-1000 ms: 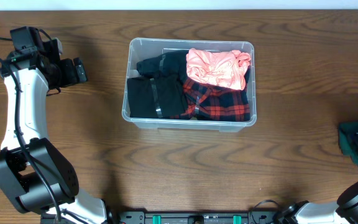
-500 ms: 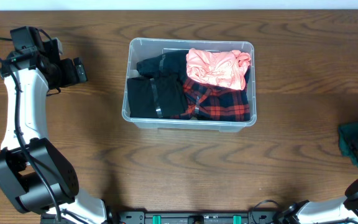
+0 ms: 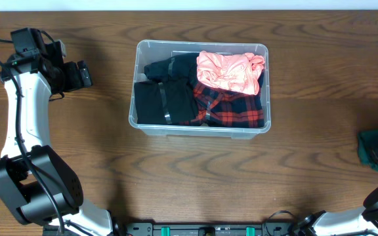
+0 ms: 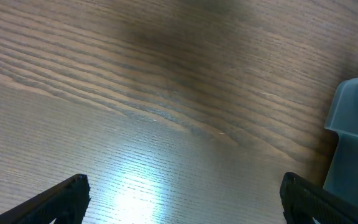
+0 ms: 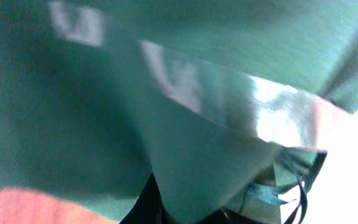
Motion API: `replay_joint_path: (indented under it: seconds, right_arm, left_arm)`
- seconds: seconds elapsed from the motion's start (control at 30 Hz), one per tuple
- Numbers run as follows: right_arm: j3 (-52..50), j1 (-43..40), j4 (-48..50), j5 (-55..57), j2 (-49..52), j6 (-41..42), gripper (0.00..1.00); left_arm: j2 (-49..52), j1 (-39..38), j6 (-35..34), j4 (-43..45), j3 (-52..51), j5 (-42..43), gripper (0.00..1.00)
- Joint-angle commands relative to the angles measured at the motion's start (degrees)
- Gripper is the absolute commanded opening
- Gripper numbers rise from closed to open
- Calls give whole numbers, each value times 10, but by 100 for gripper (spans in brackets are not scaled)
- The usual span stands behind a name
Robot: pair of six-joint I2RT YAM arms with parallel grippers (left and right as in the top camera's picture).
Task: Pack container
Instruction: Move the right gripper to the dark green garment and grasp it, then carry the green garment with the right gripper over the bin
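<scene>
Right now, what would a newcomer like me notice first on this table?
The clear container in the middle of the table, stuffed with clothes: a salmon-pink garment in its far right corner, a red plaid garment in front of it, black clothes on the left. At the table's right edge is a teal cloth, which fills the right wrist view.

I see bare worktop (image 3: 189, 183) on every side of the container (image 3: 201, 131), free to pass over. Inside, packed clothes (image 3: 228, 108) fill it nearly wall to wall, and teal cloth (image 5: 92, 124) smothers my right wrist camera.
</scene>
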Motion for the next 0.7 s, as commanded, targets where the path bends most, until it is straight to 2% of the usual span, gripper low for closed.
replay_joint_path:
  seconds: [0.0, 0.13, 0.33, 0.5, 0.67]
  right_arm:
    - [25, 41, -17, -54, -23, -6, 1]
    - [75, 83, -54, -96, -71, -12, 1]
    - [165, 148, -95, -246, -160, -78, 1]
    - [223, 218, -124, -287, -220, -97, 1]
    - [240, 305, -113, -322, -268, -101, 1]
  left_arm:
    - [4, 0, 4, -1, 1, 3, 98]
    - [4, 0, 4, -1, 1, 3, 98]
    - [4, 0, 4, -1, 1, 3, 98]
    - [4, 0, 4, -1, 1, 3, 98]
    - [4, 0, 4, -1, 1, 3, 98]
